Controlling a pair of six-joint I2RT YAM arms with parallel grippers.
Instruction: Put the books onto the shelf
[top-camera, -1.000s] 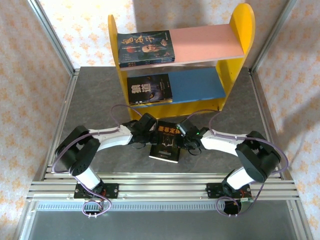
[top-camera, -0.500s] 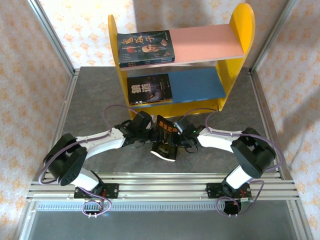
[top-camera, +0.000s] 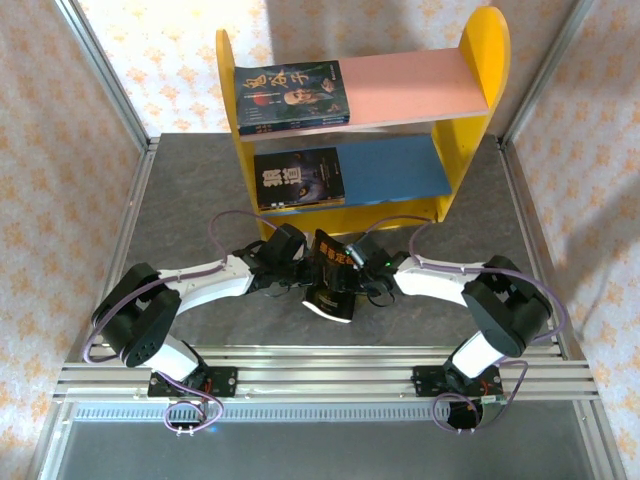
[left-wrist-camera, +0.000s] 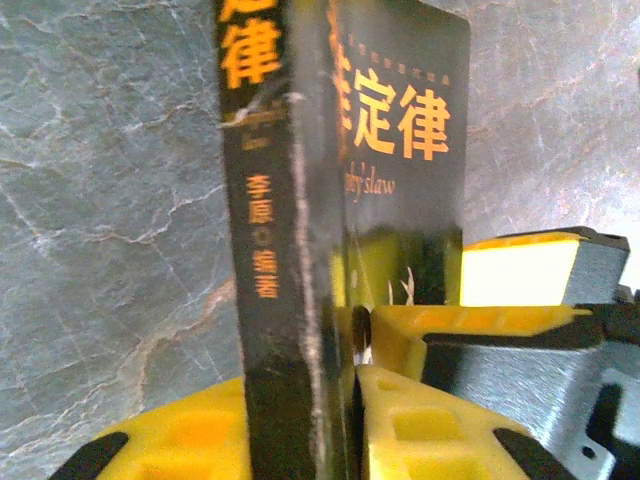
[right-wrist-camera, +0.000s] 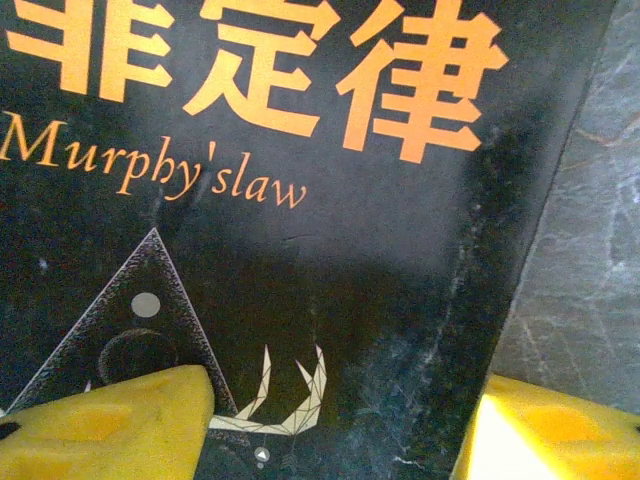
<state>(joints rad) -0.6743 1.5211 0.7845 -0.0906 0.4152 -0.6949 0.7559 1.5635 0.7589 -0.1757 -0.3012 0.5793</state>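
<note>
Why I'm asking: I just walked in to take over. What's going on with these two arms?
The left gripper is clamped on the spine edge of a black book with orange lettering, holding it tilted up in front of the shelf. The right gripper is open at the book's cover. One book already lies on the shelf's pink upper board and another on the blue lower board.

The book (left-wrist-camera: 280, 250) has a glossy black paper cover, its spine scuffed white. The fingers (left-wrist-camera: 425, 435) of the left hand (left-wrist-camera: 300, 440) are matt yellow plastic. The bench (left-wrist-camera: 110, 200) looks like dull grey veined stone; the shelf (top-camera: 410, 85) is smooth painted wood.
</note>
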